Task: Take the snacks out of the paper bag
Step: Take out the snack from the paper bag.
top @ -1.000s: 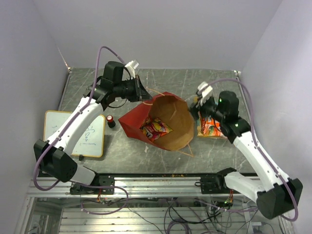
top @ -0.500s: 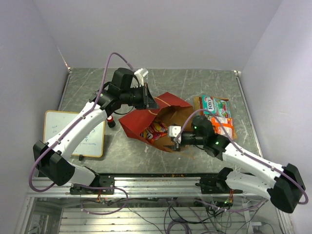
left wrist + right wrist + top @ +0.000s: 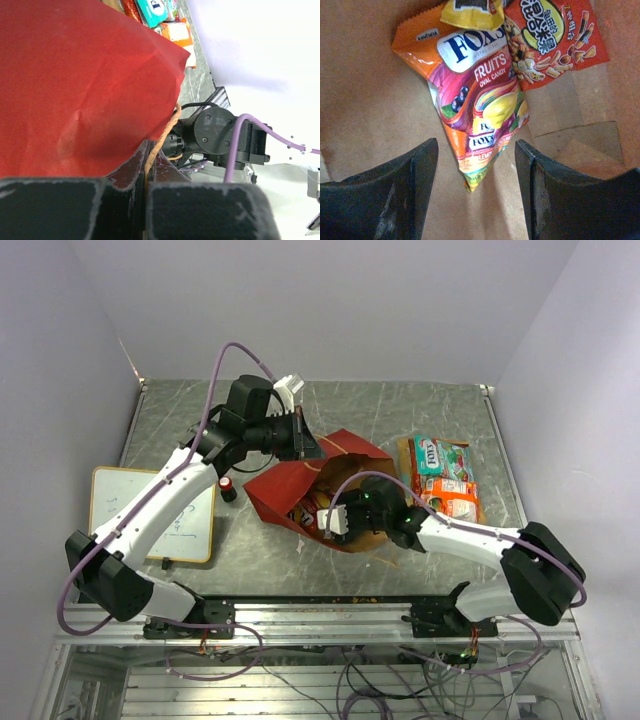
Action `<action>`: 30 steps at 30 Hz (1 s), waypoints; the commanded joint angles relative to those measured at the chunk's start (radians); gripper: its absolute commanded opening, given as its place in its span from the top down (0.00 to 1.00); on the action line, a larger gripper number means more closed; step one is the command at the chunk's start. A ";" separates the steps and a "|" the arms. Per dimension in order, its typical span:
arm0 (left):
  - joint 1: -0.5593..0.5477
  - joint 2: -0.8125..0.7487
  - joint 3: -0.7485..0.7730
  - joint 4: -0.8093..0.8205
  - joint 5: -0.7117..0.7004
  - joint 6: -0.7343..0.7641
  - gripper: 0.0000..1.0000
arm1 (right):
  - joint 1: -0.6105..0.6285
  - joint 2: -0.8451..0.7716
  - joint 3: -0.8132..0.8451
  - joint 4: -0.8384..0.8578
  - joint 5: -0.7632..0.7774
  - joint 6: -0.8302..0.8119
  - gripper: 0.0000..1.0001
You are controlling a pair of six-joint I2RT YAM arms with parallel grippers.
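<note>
The paper bag [image 3: 272, 490] lies on its side, red outside and brown inside, its mouth facing right. My left gripper [image 3: 306, 446] is shut on its cord handle [image 3: 161, 142] at the top rim, beside the red wall [image 3: 75, 85]. My right gripper [image 3: 332, 521] is inside the bag's mouth, open. Its fingers straddle the lower tip of a multicoloured Fox's candy packet [image 3: 475, 95] without touching it. A red snack bag [image 3: 555, 40] and a small yellow packet [image 3: 472, 12] lie behind it on the brown paper [image 3: 365, 100].
Two snack packets lie on the table right of the bag, a teal one [image 3: 438, 454] and an orange one [image 3: 452, 496]. A yellow-framed whiteboard [image 3: 150, 515] and a small red-and-black cylinder [image 3: 228, 488] sit on the left.
My right arm has swung from the packets at the right down and left into the bag's mouth. The left gripper has kept its hold on the handle and shifted slightly right.
</note>
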 commanded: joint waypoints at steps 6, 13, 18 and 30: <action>-0.002 -0.003 0.055 -0.035 0.032 0.047 0.93 | -0.005 0.139 0.063 0.082 0.033 -0.168 0.37; -0.005 -0.008 0.050 -0.050 0.020 0.028 0.93 | -0.003 0.258 0.065 0.245 0.036 -0.189 0.38; -0.007 -0.024 0.041 -0.071 0.000 0.017 0.93 | -0.003 0.348 0.071 0.443 0.099 -0.171 0.47; -0.006 -0.058 0.009 -0.091 -0.097 0.001 0.93 | -0.003 0.205 0.072 0.342 0.056 -0.042 1.00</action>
